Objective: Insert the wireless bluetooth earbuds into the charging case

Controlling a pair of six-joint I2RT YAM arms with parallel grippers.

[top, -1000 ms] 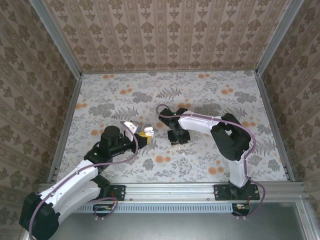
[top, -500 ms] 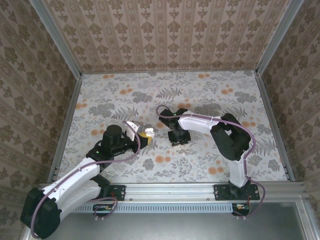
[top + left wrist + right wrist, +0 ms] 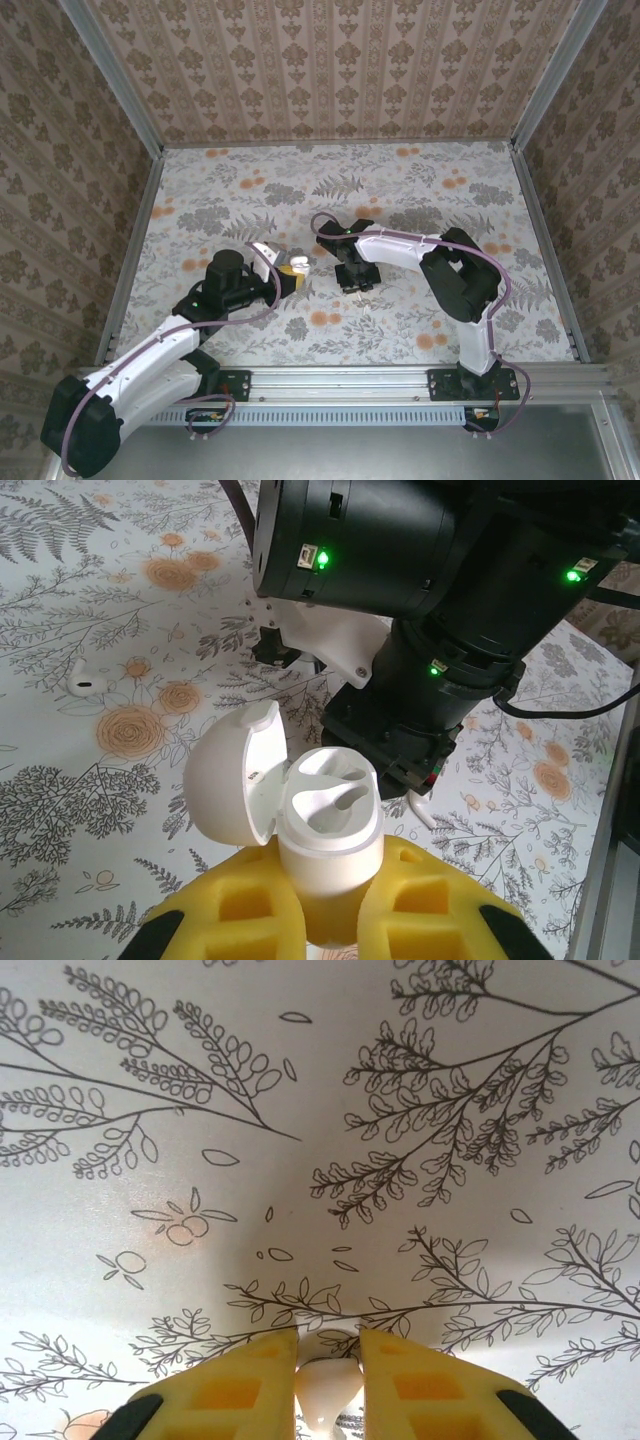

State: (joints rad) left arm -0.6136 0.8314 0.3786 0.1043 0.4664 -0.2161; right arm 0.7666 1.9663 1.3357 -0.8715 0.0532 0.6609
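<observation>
Floral-printed tabletop point(image 3: 420, 190), fenced by patterned wallpaper walls point(image 3: 330, 70). Your left gripper point(image 3: 330, 870) is clamped tight on the base of a white charging case point(image 3: 330, 830), held upright between its yellow foam pads point(image 3: 240, 905). The case's lid point(image 3: 232, 780) is flipped open to the left, and both earbud wells point(image 3: 345, 802) are empty. Your right gripper point(image 3: 328, 1355) is down at the table just beyond the case, its jaws narrowed onto a small white earbud point(image 3: 328, 1388) that fills the gap between them. A second earbud point(image 3: 87, 683) lies loose on the tabletop, well apart from the case on its left.
</observation>
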